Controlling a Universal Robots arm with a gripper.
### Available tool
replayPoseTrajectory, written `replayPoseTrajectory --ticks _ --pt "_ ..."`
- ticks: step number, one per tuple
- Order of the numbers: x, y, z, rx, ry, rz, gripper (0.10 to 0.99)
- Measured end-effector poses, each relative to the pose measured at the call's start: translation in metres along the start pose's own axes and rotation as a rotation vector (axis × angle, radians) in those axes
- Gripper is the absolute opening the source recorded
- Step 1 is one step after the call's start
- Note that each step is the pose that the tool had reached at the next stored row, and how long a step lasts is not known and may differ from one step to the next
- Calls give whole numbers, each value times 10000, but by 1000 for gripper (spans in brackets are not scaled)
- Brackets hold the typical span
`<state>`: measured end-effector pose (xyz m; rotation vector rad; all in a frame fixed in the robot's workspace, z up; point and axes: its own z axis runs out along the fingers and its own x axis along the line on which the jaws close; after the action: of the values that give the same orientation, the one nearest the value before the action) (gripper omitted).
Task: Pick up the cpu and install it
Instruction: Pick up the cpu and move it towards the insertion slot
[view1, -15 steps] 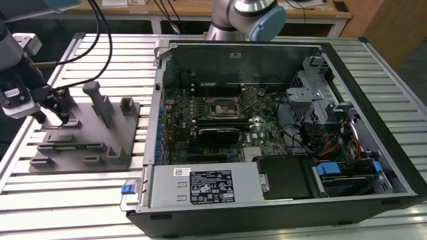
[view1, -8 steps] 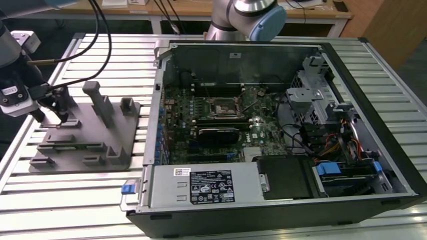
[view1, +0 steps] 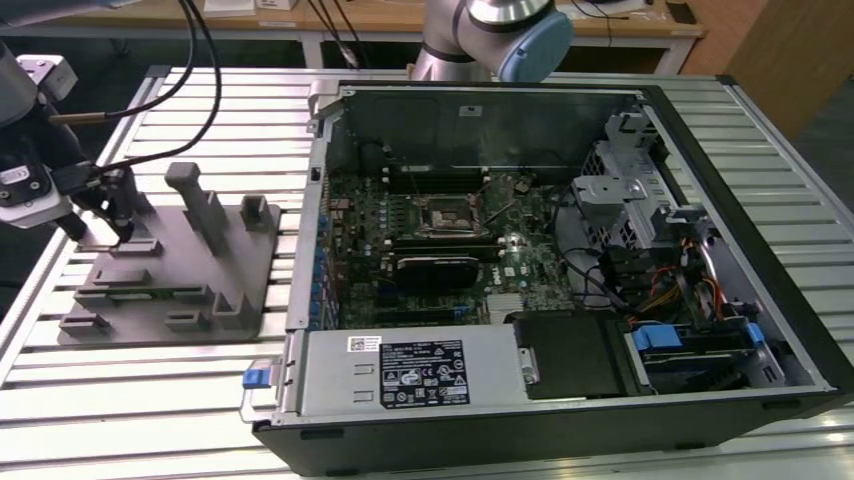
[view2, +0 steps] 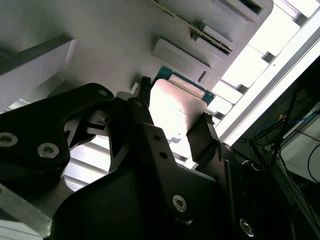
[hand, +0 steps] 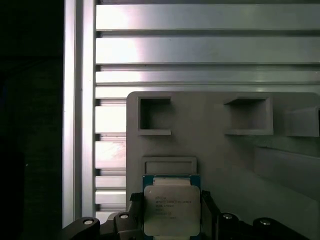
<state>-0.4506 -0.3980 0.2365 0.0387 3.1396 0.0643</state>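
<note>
Gripper (view1: 107, 232) is positioned at the exterior view's left, low over the grey fixture (view1: 200, 290) on the slatted metal surface (view1: 134, 400). In both wrist views the cpu (hand: 171, 210) (view2: 175, 107) is held flat above the fixture, metal plate up. The fingers (hand: 136, 206) are closed against two opposite edges of it. Empty square recesses (hand: 155, 116) sit just beyond. Upright fixture posts (view1: 200, 205) stand between the gripper and the open computer case (view1: 747, 250), well apart, its socket (view1: 434, 217) exposed.
</note>
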Motion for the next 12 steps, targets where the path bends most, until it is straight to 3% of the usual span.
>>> replayPoseTrajectory --ticks 12 --pt "0 4 -105 0 1 0 541"
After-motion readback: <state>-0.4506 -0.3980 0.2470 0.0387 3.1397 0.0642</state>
